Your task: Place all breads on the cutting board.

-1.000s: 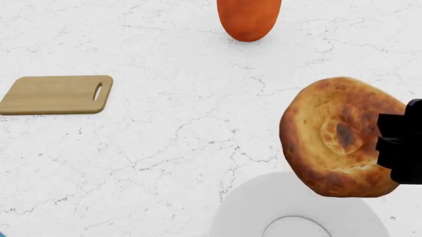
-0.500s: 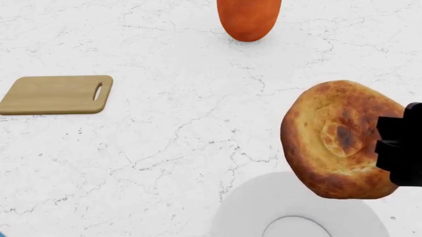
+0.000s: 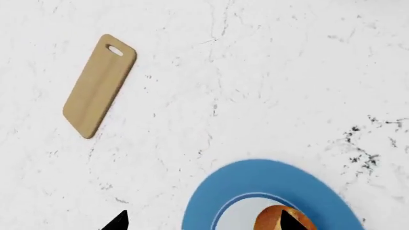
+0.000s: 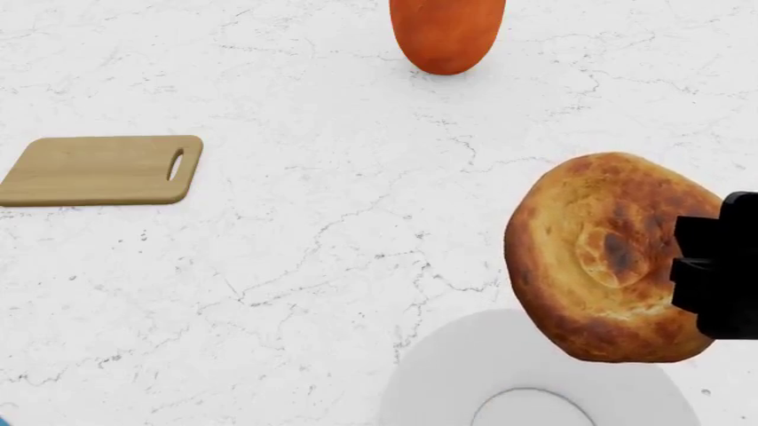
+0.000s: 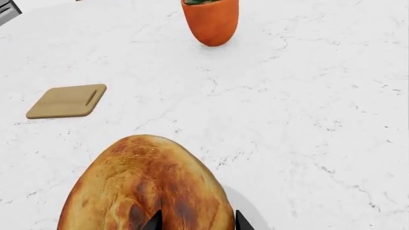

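Golden-brown round bread (image 4: 610,257) up off the counter, tilted on edge over the white plate (image 4: 474,382) at the near right, right gripper (image 5: 195,221) clamped on its rim. Probably light and stiff-crusted, so best pinched well in from the edge. Cutting board (image 4: 101,169) bare near the left edge; orange plant pot standing at the far edge; left gripper (image 3: 201,221) spread apart over a blue plate (image 3: 268,191).

orange plant pot cut by top edge; right tool (image 4: 718,280) mostly off-frame; white plate (image 4: 474,377) partly hidden

There are 2 breads (image 4: 610,257) (image 4: 448,34), 1 cutting board (image 4: 101,169), 1 white plate (image 4: 474,373) and 1 blue plate (image 3: 255,179).
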Robot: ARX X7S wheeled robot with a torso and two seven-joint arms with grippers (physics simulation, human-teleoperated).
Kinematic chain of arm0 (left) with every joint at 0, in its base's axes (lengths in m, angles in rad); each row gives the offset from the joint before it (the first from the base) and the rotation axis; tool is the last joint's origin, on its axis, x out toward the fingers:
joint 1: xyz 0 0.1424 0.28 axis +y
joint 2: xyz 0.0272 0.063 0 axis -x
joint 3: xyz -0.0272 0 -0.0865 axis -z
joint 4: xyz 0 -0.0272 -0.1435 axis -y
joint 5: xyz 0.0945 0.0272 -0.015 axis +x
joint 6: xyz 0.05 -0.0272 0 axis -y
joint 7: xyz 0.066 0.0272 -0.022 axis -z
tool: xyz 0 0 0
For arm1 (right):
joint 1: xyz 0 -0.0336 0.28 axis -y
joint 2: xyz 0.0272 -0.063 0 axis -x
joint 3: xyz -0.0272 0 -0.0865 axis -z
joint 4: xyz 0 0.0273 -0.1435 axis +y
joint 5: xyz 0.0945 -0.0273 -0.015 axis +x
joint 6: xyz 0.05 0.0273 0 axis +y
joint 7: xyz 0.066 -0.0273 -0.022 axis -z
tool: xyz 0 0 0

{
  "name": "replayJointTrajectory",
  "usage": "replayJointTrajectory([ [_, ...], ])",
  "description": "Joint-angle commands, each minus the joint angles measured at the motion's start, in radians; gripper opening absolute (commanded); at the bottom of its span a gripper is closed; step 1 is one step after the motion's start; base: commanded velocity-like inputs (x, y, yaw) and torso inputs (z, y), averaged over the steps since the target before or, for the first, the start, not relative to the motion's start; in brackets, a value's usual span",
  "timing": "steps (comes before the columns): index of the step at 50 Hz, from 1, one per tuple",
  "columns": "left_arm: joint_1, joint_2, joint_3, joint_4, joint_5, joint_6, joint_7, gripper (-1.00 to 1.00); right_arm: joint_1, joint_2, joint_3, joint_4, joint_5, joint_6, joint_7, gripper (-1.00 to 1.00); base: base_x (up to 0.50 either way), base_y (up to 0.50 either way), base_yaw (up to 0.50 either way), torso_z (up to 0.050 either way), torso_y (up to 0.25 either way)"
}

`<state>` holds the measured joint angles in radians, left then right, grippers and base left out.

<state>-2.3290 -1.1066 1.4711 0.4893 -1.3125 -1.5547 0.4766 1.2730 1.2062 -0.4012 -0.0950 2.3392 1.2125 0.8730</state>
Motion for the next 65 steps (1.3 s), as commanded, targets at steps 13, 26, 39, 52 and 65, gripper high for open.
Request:
replayJointTrajectory([
  [13, 0.098, -0.021, 0.011, 0.062, -0.116, 0.074, -0.092, 1.0, 0.004, 0.007, 0.0, 0.0, -0.019, 0.005, -0.018, -1.0, 0.0, 0.0, 0.0, 0.0, 0.001],
  [26, 0.122, -0.072, 0.064, 0.174, -0.088, 0.078, -0.045, 1.0, 0.007, 0.001, -0.006, 0.004, -0.03, 0.005, -0.023, -1.0, 0.0, 0.0, 0.0, 0.0, 0.0],
  [39, 0.134, -0.101, 0.101, 0.232, -0.044, 0.07, 0.011, 1.0, -0.014, 0.016, 0.003, -0.006, -0.043, -0.004, -0.042, -1.0, 0.0, 0.0, 0.0, 0.0, 0.0],
  [52, 0.159, -0.122, 0.118, 0.251, -0.044, 0.075, -0.009, 1.0, -0.062, 0.03, 0.012, -0.028, -0.065, -0.019, -0.065, -1.0, 0.0, 0.0, 0.0, 0.0, 0.0],
  [65, 0.203, -0.144, 0.162, 0.277, 0.015, 0.081, -0.018, 1.0, -0.067, 0.036, 0.017, -0.033, -0.066, -0.028, -0.073, -1.0, 0.0, 0.0, 0.0, 0.0, 0.0],
])
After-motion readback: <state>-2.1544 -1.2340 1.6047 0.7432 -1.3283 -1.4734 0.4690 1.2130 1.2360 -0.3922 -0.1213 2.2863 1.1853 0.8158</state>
